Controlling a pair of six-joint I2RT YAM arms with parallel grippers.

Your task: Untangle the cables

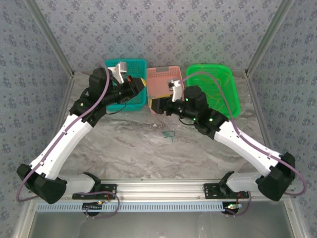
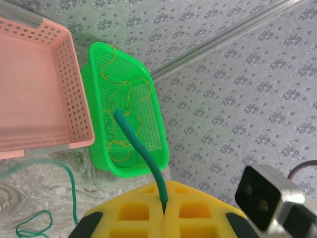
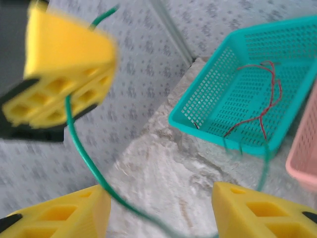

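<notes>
The green cable [image 2: 132,135] we found pinched in the left gripper's [image 2: 164,210] closed jaws, passing between the right gripper's [image 3: 159,193] open fingers, its loop on the bare table [image 1: 148,153]; farther along the back edge, the red cable [image 3: 242,125] lay in the teal basket [image 3: 208,132], the yellow cable [image 2: 133,82] in the green basket [image 2: 160,134]

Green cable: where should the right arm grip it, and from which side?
Probably the hanging span of the green cable just below the shut left gripper: it passes between the right gripper's open fingers, so come straight on from the right.
</notes>
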